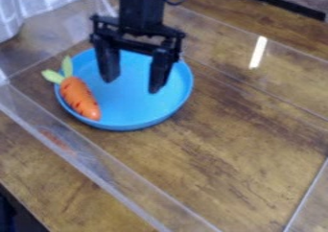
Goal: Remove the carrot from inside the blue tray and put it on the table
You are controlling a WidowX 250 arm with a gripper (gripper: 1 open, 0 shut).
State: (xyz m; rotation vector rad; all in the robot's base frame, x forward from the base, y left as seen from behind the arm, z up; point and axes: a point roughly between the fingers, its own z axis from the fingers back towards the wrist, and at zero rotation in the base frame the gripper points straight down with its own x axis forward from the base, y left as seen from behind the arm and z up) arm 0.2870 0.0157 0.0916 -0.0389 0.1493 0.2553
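The blue tray is a round shallow dish on the dark wood table. An orange carrot with a light green leafy top lies at the tray's left rim, leaves pointing out over the edge. My black gripper hangs over the middle of the tray, its two fingers spread wide and pointing down. It is open with nothing between the fingers. The carrot lies to the left of the left finger, apart from it.
A clear plastic barrier edge runs diagonally across the table's front left. A bright light reflection shows on the glossy wood at the right. A pale object sits at the far left corner.
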